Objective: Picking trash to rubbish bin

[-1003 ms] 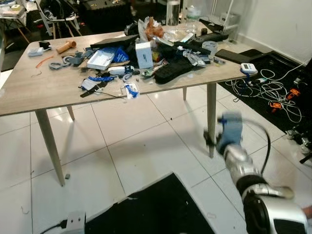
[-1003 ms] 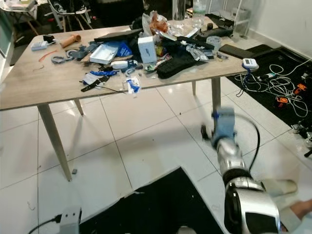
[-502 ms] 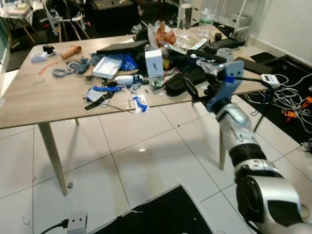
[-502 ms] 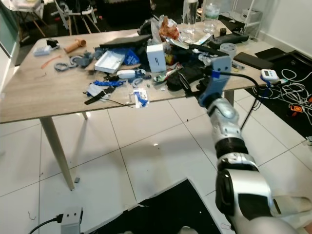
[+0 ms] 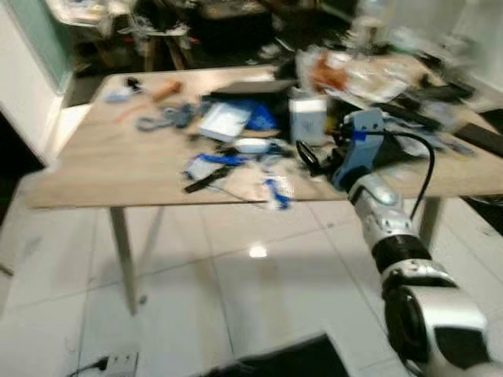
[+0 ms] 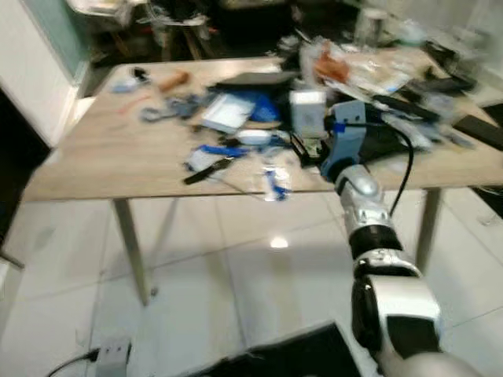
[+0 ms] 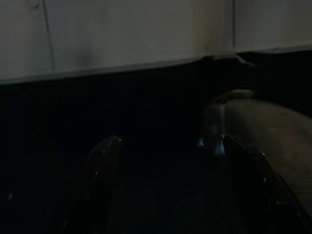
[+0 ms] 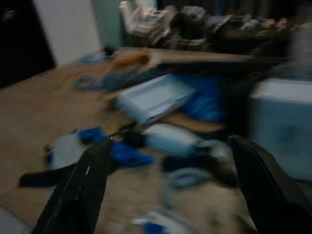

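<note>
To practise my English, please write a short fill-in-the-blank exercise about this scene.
1. The right gripper is raised over the wooden ____.
2. Its two black fingers are ____, with nothing between them.
3. The floor under the table is covered with white ____.

Missing words: table; open; tiles

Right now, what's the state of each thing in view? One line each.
Right gripper: fingers open, raised over the table's near edge, holding nothing.
Left gripper: fingers open, moving in the dark.
Light wooden table: standing, cluttered.
White upright box: standing upright.
Flat white tray-like box: lying flat.
Orange cylinder: lying on its side at the far edge.
Blue and white wrapper: lying loose by the near edge.
</note>
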Robot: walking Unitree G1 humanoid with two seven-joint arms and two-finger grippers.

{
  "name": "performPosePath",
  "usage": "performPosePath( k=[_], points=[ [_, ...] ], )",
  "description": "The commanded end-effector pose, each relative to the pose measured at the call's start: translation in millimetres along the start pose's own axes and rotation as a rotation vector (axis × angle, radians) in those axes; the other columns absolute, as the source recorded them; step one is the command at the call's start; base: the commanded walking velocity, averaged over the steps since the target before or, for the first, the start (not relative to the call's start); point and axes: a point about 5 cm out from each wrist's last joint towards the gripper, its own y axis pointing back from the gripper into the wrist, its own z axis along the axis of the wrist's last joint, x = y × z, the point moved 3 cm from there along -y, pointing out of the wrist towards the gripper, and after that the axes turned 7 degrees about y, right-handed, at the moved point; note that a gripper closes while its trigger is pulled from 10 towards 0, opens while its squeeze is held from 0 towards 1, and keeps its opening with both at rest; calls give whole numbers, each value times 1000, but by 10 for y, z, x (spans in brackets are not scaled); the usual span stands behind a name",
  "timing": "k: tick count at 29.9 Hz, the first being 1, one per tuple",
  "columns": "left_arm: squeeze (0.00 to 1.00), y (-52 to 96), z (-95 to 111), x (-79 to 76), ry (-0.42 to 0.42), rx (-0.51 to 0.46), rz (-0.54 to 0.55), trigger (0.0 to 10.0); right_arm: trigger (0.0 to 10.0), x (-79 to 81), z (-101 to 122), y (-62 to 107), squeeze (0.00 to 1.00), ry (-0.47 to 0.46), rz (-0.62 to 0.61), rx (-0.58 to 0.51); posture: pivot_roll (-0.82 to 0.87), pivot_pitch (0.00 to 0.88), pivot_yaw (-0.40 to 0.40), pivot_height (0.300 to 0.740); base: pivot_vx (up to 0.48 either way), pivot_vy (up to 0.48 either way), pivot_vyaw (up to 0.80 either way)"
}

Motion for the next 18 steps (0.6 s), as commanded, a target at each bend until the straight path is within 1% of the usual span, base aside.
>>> performPosePath(
  k=[1, 4, 5, 6, 8, 9, 10, 13, 14, 16, 17, 18],
  points=[
    [0, -4, 2, -8, -14, 6, -2, 10000, 10000, -61, -143, 68, 0, 33, -5, 70, -59, 62, 72, 740, 341, 0, 0],
    [0, -8, 2, -25, -14, 6, -5, 10000, 10000, 24, -231, 72, 0, 85, 37, 123, -60, 62, 70, 740, 340, 0, 0],
    [0, -8, 2, -25, -14, 6, -5, 10000, 10000, 24, -231, 72, 0, 85, 37, 123, -60, 62, 70, 740, 337, 0, 0],
    [0, -8, 2, -29, -13, 6, -6, 10000, 10000, 47, -285, 77, 0, 110, 45, 159, -61, 63, 69, 740, 341, 0, 0],
    [0, -9, 0, -39, -9, 7, -11, 10000, 10000, 41, -413, 101, 0, 186, 26, 256, -61, 63, 69, 740, 339, 0, 0],
    [0, -9, 0, -39, -9, 7, -11, 10000, 10000, 41, -413, 101, 0, 186, 26, 256, -61, 63, 69, 740, 337, 0, 0],
    [0, -10, -3, -46, -6, 8, -15, 10000, 10000, 19, -459, 114, 0, 203, 5, 294, -61, 62, 69, 740, 300, 0, 0],
    [0, -8, -22, -52, -12, 16, -18, 10000, 10000, 21, -482, 119, 0, 185, 2, 310, -64, 64, 70, 740, 284, 0, 0],
    [0, -5, -51, -56, -30, 30, -18, 10000, 10000, 59, -513, 126, 0, 167, 25, 322, -64, 66, 69, 740, 0, 0, 0],
    [0, -4, -58, -56, -35, 33, -17, 10000, 10000, 75, -522, 128, 0, 159, 34, 324, -64, 66, 69, 740, 0, 0, 0],
    [0, -4, -62, -57, -35, 33, -16, 10000, 10000, 146, -548, 129, 0, 119, 71, 329, -65, 66, 68, 740, 0, 0, 0],
    [0, -4, -62, -58, -35, 33, -16, 10000, 10000, 196, -560, 129, 0, 111, 100, 334, -65, 66, 68, 740, 0, 0, 0]
  ],
)
